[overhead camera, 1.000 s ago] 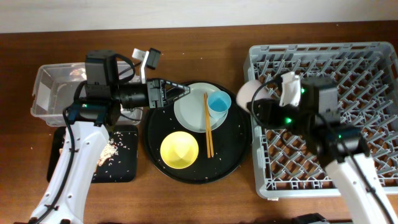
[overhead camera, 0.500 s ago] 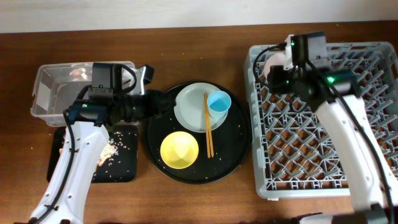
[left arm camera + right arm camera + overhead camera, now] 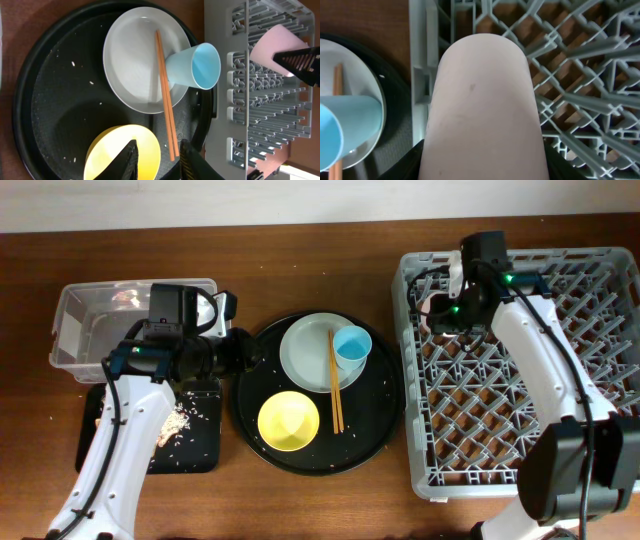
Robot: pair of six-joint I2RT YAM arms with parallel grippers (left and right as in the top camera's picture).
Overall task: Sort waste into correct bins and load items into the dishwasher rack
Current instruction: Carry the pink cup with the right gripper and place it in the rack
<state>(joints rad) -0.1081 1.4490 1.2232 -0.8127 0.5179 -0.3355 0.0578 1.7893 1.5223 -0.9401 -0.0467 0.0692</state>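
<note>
**Left side.** The clear rectangular plastic box (image 3: 90, 330) stands at the far left, and the shallow black rectangular tray (image 3: 200, 450) lies just in front of it. Whitish food scraps with crumbs (image 3: 178, 423) lie in the tray. The left gripper (image 3: 156, 145) hovers at the left edge of the large round black tray (image 3: 380, 430). Its jaws are spread and grasp nothing.

**Centre.** Four items await loading on the round tray:
- the pale grey round plate (image 3: 305, 360)
- the pair of wooden chopsticks (image 3: 334, 385), laid across the plate
- the light-blue cup (image 3: 352, 345), upright at the plate's right rim
- the yellow bowl (image 3: 289, 421), upright and nearer the front

**Right side.** The right gripper (image 3: 481, 152) is clenched on the pink cup (image 3: 482, 95). It holds the cup over the far-left corner of the large square grey plastic dishwasher rack (image 3: 410, 420), just inside the rack's wall. The views do not show whether the cup touches the pegs.

**Assessment.** The step in hand is judged to be loading the pink cup into the rack.
- The sorting of waste appears largely done.
- The next move calls for lowering the cup between the upright pegs so that it seats steadily.
- The jaws should part only once the cup is supported, then lift clear without snagging the grid.
- The left arm is well placed to take an item from the round tray afterwards.
</note>
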